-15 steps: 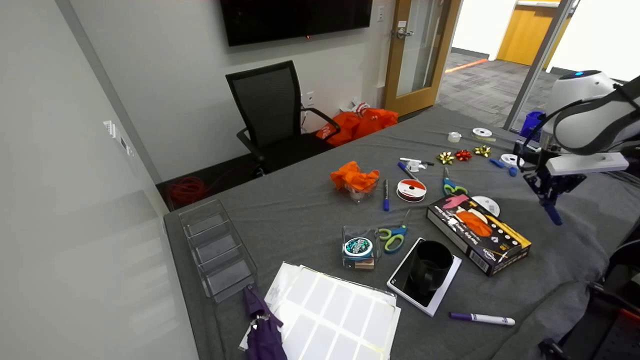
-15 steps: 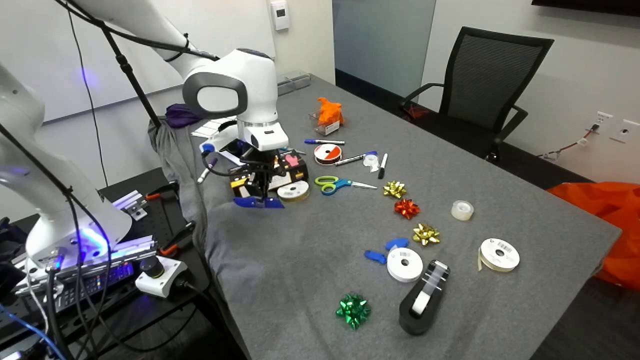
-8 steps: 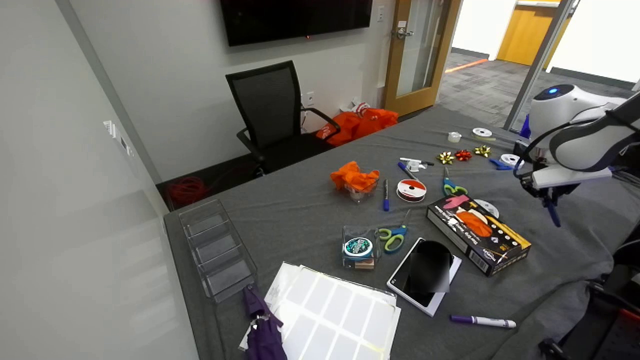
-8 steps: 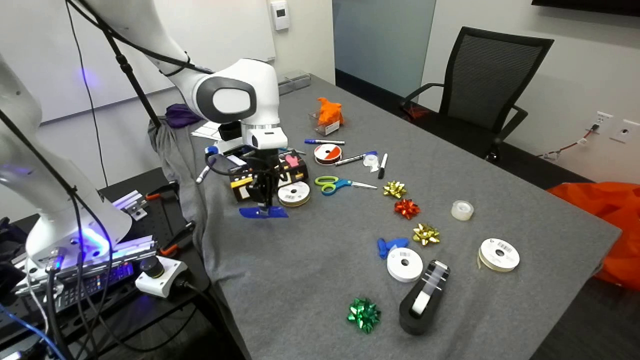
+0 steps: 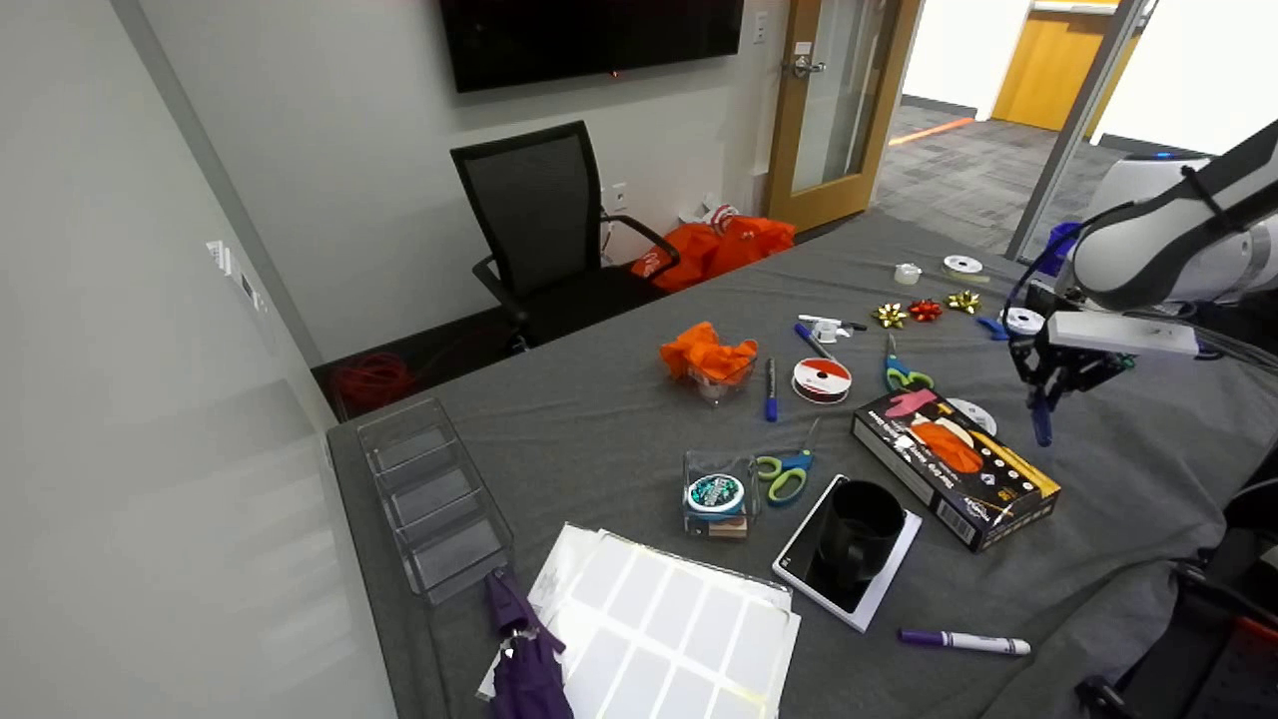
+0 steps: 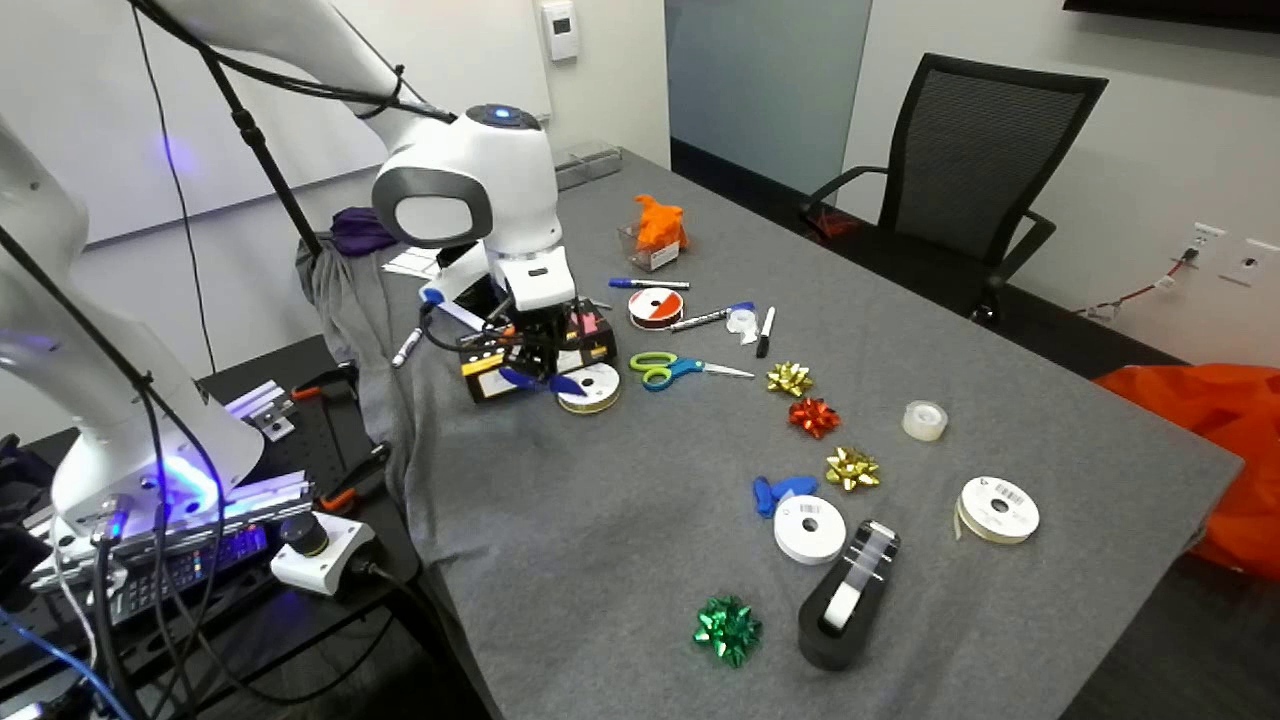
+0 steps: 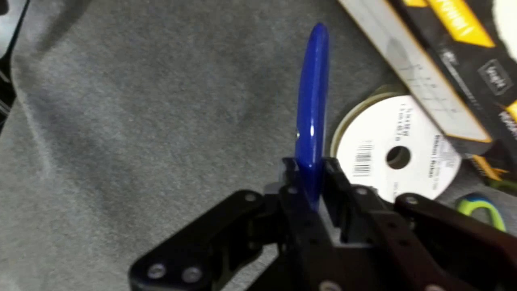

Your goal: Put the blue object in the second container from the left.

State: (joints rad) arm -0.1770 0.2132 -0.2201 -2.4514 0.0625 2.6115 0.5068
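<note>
My gripper (image 7: 310, 167) is shut on the blue object (image 7: 313, 97), a slim, smooth dark-blue item with a rounded tip. The blue object also shows in both exterior views (image 5: 1042, 427) (image 6: 520, 379), sticking out on both sides of the fingers. My gripper (image 5: 1043, 387) holds it above the cloth, near the glove box. A round teal-and-white item (image 5: 715, 493) sits inside a clear square box (image 5: 693, 467). A clear tray with compartments (image 5: 434, 499) lies to its left, and a clear cup (image 5: 711, 389) holds orange tissue. I cannot tell which is the second container from the left.
A black glove box (image 5: 954, 464) and a white ribbon spool (image 7: 398, 153) are close to the gripper. A black mug (image 5: 859, 529) stands on a white box (image 5: 799, 564). Scissors (image 6: 670, 372), markers, bows, a tape dispenser (image 6: 850, 595) and small blue pieces (image 6: 795, 486) lie around.
The gripper has carried the blue object toward the glove box and ribbon spool, and the blue object has turned. A green bow and a small blue piece on the cloth sit slightly differently.
</note>
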